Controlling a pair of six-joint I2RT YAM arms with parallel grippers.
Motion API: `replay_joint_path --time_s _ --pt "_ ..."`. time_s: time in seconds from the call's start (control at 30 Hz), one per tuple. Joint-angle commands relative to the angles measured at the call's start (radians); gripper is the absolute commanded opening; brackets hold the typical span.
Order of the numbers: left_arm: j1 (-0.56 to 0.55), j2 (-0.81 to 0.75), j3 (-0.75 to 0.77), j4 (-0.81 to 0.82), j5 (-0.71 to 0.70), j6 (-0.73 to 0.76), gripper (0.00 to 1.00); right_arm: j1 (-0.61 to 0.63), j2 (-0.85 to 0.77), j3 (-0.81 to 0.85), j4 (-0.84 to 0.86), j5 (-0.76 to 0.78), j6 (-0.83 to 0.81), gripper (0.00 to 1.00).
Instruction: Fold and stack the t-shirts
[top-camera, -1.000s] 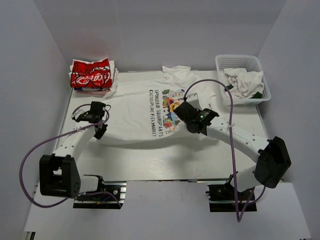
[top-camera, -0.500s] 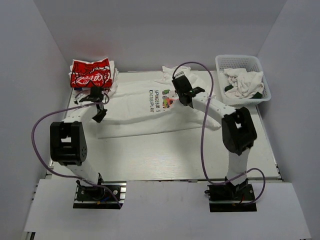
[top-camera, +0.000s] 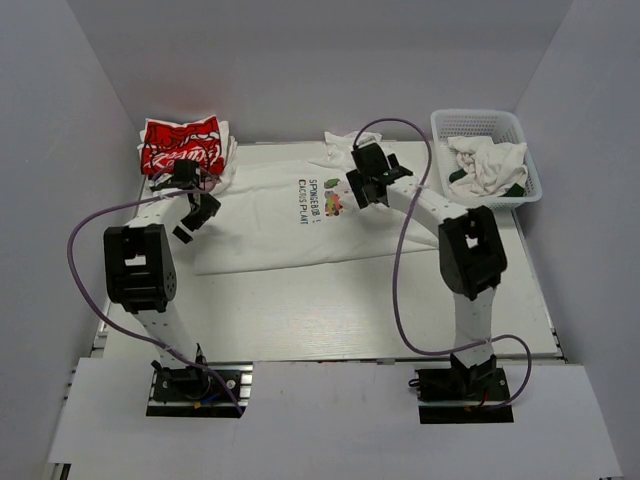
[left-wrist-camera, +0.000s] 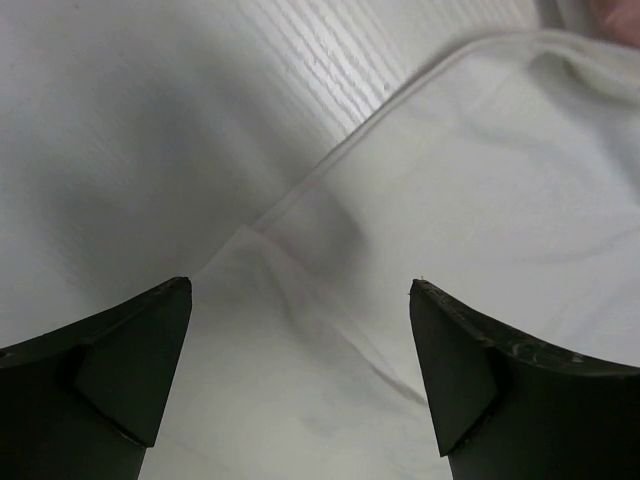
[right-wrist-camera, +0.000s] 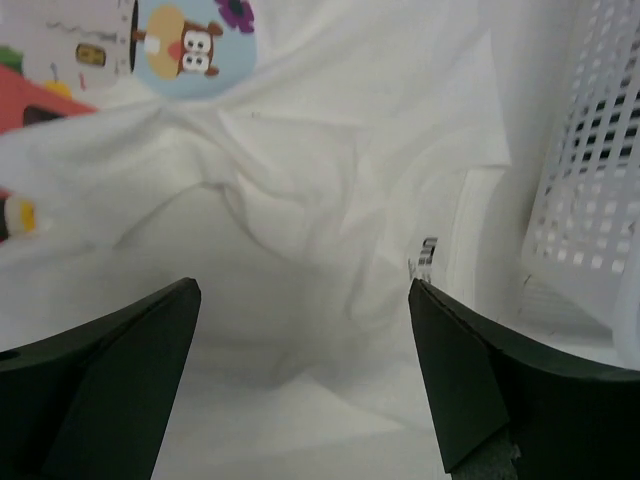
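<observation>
fingers (left-wrist-camera: 120, 370) of left gripper (left-wrist-camera: 300, 288): spread wide, nothing held; poised over the hemmed edge of the white t-shirt (left-wrist-camera: 480, 180), where cloth meets bare table (left-wrist-camera: 150, 120); contact with the cloth cannot be told
fingers (right-wrist-camera: 490, 400) of right gripper (right-wrist-camera: 303, 290): spread wide, nothing held; over bunched white cloth at the far end of the same shirt, just beside the basket (right-wrist-camera: 590, 150)
white t-shirt, place: laid out flat across the far half of the table, seen from the top view, between the two grippers, far right corner rumpled
writing on white t-shirt: dark lettering beside the cartoon print (top-camera: 333, 203), readable as "spongebob s" and "cactus plant", the rest hidden under the fold
tag (right-wrist-camera: 428, 250): small dark label on the white cloth, too small to read
red t-shirt (top-camera: 180, 145): folded at the far left corner, on top of other folded cloth; white script, not legible
basket contents: crumpled white cloth (top-camera: 485, 165)
</observation>
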Motion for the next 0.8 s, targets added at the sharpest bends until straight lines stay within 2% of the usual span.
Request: replay_joint_path --time_s 0.0,0.03,0.1,0.13,0.2,0.33,0.57,0.77 --pt "0.0 -0.076 -0.038 0.01 0.07 0.074 1.0 -0.016 -0.169 -0.139 0.029 -0.102 0.207 0.9" --pt "-0.012 -0.088 -0.047 0.01 0.093 0.084 1.0 -0.02 -0.219 -0.191 0.038 -0.168 0.214 0.9" --pt "-0.023 -0.111 -0.086 0.047 0.114 0.103 1.0 -0.027 -0.238 -0.24 0.07 -0.229 0.239 0.9" --pt "-0.023 -0.111 -0.099 0.076 0.154 0.104 1.0 -0.03 -0.24 -0.286 0.107 -0.309 0.251 0.9" --pt "-0.023 -0.12 -0.139 0.108 0.215 0.129 1.0 -0.028 -0.224 -0.289 0.115 -0.348 0.253 0.9" --pt "-0.023 -0.142 -0.161 0.13 0.225 0.149 1.0 -0.04 -0.139 -0.234 0.104 -0.427 0.296 0.9" --pt "-0.023 -0.162 -0.207 0.199 0.245 0.177 1.0 -0.068 -0.042 -0.191 0.193 -0.506 0.326 0.9" --pt "-0.023 -0.152 -0.27 0.251 0.283 0.177 1.0 -0.073 0.047 -0.125 0.275 -0.481 0.327 0.9"
